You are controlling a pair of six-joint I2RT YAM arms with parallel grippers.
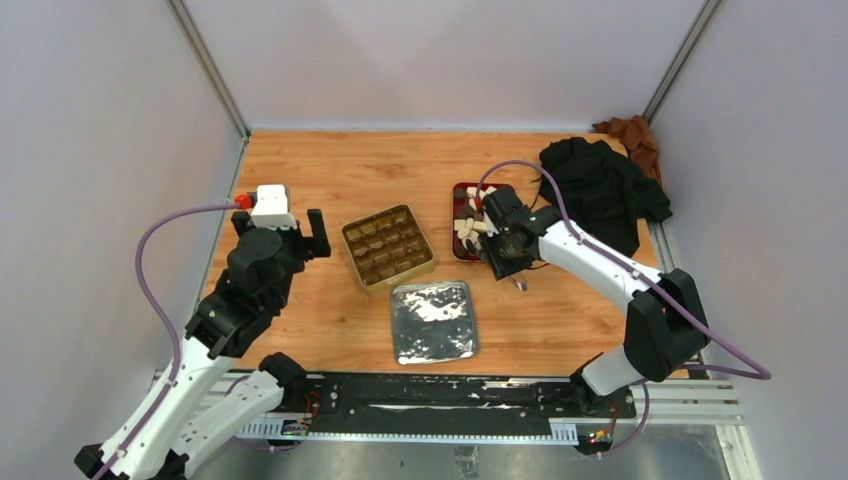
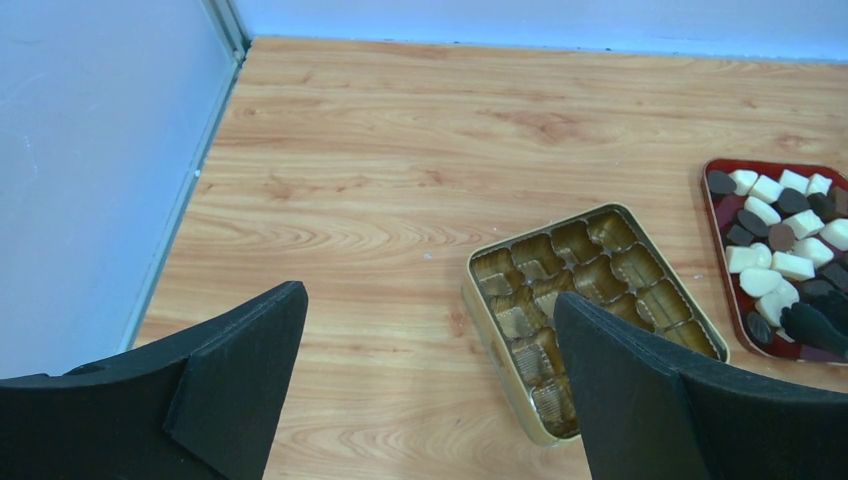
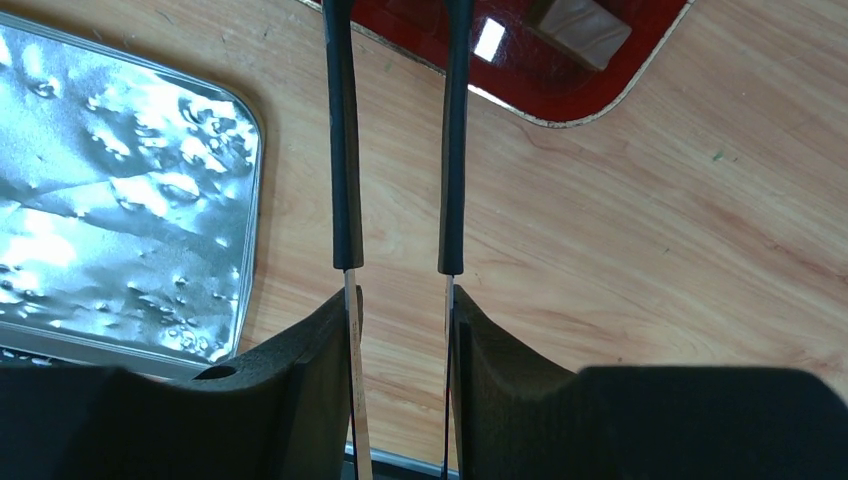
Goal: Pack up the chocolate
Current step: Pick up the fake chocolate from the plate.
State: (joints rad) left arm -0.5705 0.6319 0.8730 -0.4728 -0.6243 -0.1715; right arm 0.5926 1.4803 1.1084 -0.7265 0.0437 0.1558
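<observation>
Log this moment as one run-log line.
left gripper: open | right gripper: shut on tongs | tongs: reaching over red tray | chocolates: in red tray | gold tin: empty

Seemingly empty gold tin near chocolate

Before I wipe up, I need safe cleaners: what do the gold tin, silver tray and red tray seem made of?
Gold tin: likely thin metal, satin gold rim; its brown liner looks like moulded plastic. Silver tray: probably sheet metal or foil-faced, mirror-bright, dimpled and creased. Red tray: glossy, sharp light reflection, gold edge; lacquered metal or plastic, unclear.
</observation>
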